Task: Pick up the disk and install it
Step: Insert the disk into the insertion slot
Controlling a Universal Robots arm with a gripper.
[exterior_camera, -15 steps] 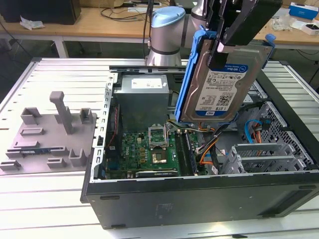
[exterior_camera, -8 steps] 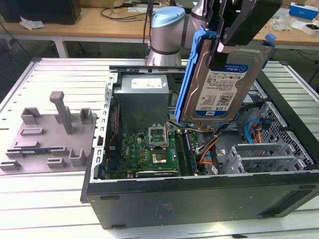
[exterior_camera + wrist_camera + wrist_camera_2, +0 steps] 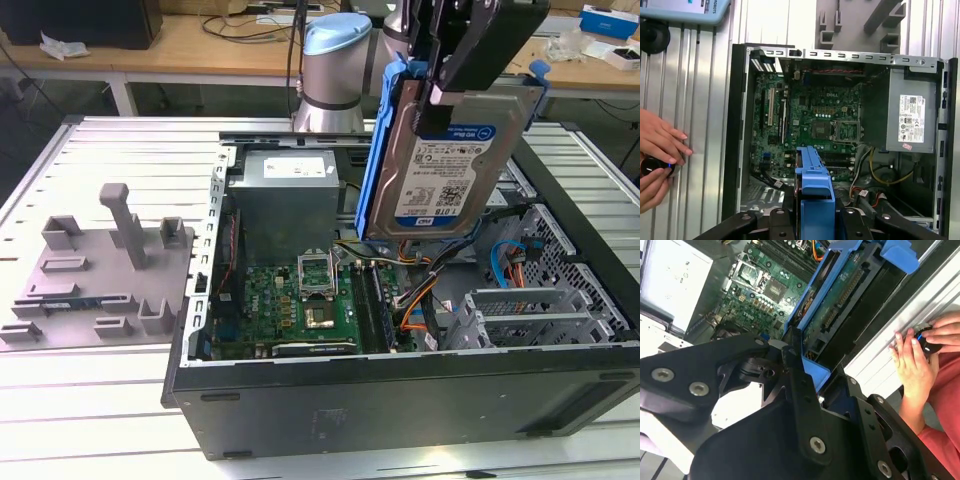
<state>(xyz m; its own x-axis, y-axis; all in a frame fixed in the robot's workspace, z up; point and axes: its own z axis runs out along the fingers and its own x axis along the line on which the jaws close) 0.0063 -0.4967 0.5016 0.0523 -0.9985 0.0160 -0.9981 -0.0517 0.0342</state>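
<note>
Closest to the exterior camera you have the dark outer wall of the open computer case point(image 3: 400, 400), which lies on its side on the slatted metal surface point(image 3: 80, 420). Above the case's half on the exterior view's right, your pincer point(image 3: 440, 92) is pinching the disk point(image 3: 450, 165) and holds it in the air, clear of everything below. The disk hangs nearly upright, leaning a little, with its white-and-blue label towards the camera and the blue bracket point(image 3: 378, 150) down its long edges. Beneath it sit the silver drive cage point(image 3: 540, 310) and a tangle of orange and blue cables point(image 3: 505, 265). Further to the exterior view's left, the green motherboard point(image 3: 290, 300) lies flat inside the case, with the grey power-supply box point(image 3: 290, 195) at its far end. A grey fixture point(image 3: 110, 260) with upright pegs rests on the surface outside the case, on the exterior view's left, and the arm's base point(image 3: 335, 50) stands at the far side. In the second wrist view the black fingers point(image 3: 792, 365) clamp one end of the bracket, and the disk is seen edge-on. Both wrist views show a person's hands point(image 3: 660, 150) on the surface just beside the case, cupped round a small black knob point(image 3: 651, 166).
</note>
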